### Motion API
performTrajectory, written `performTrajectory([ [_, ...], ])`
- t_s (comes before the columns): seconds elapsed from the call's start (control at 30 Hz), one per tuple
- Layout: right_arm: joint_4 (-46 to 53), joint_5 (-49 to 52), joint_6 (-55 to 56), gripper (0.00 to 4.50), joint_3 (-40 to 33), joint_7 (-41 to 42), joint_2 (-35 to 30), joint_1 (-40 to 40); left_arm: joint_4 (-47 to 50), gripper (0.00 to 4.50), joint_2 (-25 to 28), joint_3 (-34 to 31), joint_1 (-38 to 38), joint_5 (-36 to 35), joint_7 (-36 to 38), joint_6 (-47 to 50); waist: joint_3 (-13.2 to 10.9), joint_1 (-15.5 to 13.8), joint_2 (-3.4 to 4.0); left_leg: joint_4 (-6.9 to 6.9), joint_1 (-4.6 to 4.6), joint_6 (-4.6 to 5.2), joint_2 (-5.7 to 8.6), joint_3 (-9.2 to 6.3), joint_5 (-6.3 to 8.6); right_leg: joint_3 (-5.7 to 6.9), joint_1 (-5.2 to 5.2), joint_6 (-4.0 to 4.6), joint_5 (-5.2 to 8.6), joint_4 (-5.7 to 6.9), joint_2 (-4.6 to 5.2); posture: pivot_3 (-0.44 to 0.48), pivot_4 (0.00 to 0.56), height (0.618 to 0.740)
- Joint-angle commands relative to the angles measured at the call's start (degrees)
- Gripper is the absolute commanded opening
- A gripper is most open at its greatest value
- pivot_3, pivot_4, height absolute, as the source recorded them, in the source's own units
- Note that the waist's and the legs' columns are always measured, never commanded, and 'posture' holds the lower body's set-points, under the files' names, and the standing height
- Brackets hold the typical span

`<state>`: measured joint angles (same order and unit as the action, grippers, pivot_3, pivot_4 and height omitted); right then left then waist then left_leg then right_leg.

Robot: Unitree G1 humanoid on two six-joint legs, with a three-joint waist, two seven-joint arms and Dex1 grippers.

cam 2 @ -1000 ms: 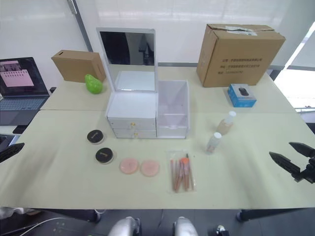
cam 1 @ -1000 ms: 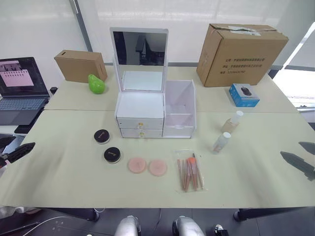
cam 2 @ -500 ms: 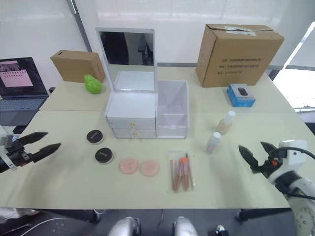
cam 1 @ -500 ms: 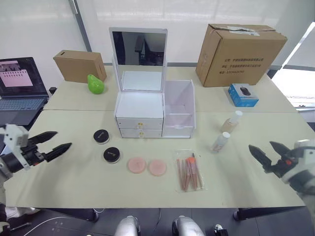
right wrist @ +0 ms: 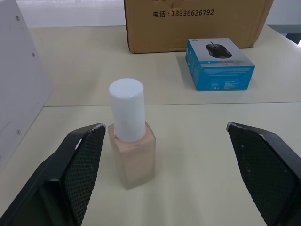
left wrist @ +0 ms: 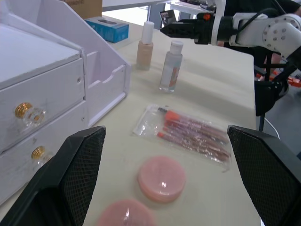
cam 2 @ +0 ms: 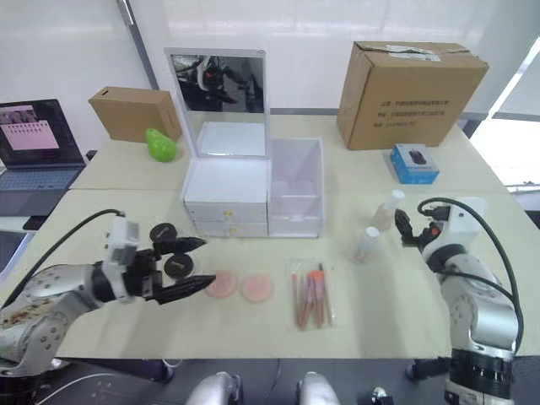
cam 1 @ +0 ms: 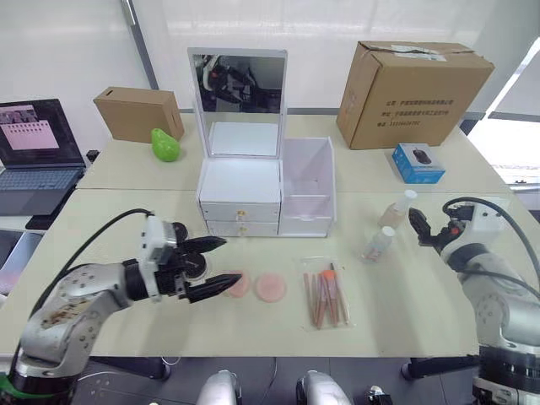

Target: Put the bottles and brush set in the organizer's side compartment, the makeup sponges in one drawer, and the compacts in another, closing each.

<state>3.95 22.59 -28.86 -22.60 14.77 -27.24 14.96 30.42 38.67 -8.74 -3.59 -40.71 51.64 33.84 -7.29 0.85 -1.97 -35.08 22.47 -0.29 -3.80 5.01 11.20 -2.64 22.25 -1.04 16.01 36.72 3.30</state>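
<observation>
Since half a second ago, both arms are reaching in over the table. Right gripper [right wrist: 162, 155], fingers spread wide and empty, is facing the square beige bottle [right wrist: 131, 148] with its white cap; the slimmer clear bottle [cam 1: 380, 244] is standing just beside it. Left gripper [cam 1: 213, 264], jaws parted, is hovering over the glossy black compacts [cam 2: 166, 247], tips near the flat pink makeup sponges [left wrist: 161, 179]. The crinkled clear brush set [cam 1: 325, 293] is lying beside them. White plastic organizer [cam 1: 240, 181] is sitting behind, drawers shut.
</observation>
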Motion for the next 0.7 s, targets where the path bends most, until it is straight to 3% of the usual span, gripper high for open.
performTrajectory([
  [0.03, -2.29, -1.71, 3.14, 4.50, 0.82, -0.60, 0.28, 2.80, 4.02, 4.45, -1.01, 1.67, -0.16, 0.86, -3.72, -0.25, 0.00, 0.01, 0.01, 0.00, 0.00, 0.00, 0.00, 0.00, 0.00, -0.01, 0.00, -0.01, 0.00, 0.00, 0.00, 0.000, 0.150, 0.740],
  [0.3, -9.13, -3.30, 7.35, 4.50, 2.91, 0.72, 1.24, 6.85, 5.39, 4.45, -7.59, 5.05, -1.58, 0.98, -8.95, -3.10, 0.00, -0.15, 0.03, -0.07, 0.02, 0.00, 0.04, -0.01, 0.00, 0.00, -0.03, -0.01, 0.00, -0.01, 0.02, 0.000, 0.150, 0.740],
  [0.43, -11.94, -3.70, 9.28, 4.50, 3.43, 1.62, 1.19, 8.50, 5.37, 4.45, -7.63, 6.40, -1.15, 2.75, -8.79, -4.23, 0.00, 0.02, 0.06, -0.05, 0.00, 0.00, 0.02, 0.00, 0.00, -0.01, -0.02, -0.01, 0.00, 0.00, -0.02, 0.000, 0.150, 0.740],
  [0.53, -12.93, -3.94, 10.37, 3.89, 3.74, 2.29, 1.06, 8.96, 5.72, 4.50, -7.96, 6.73, -2.55, 2.13, -10.08, -3.28, 0.00, -0.05, 0.07, -0.02, 0.00, 0.00, 0.02, -0.01, 0.00, -0.01, -0.02, 0.00, 0.01, -0.01, -0.03, 0.000, 0.150, 0.740],
  [0.7, -13.09, -4.03, 11.15, 2.17, 3.89, 2.70, 1.26, 9.06, 6.23, 4.50, -7.72, 7.11, -3.36, 1.31, -11.11, -2.39, 0.00, -0.05, 0.07, -0.07, 0.02, 0.00, 0.03, -0.01, 0.00, -0.01, -0.03, -0.01, 0.01, -0.01, 0.00, 0.000, 0.150, 0.740],
])
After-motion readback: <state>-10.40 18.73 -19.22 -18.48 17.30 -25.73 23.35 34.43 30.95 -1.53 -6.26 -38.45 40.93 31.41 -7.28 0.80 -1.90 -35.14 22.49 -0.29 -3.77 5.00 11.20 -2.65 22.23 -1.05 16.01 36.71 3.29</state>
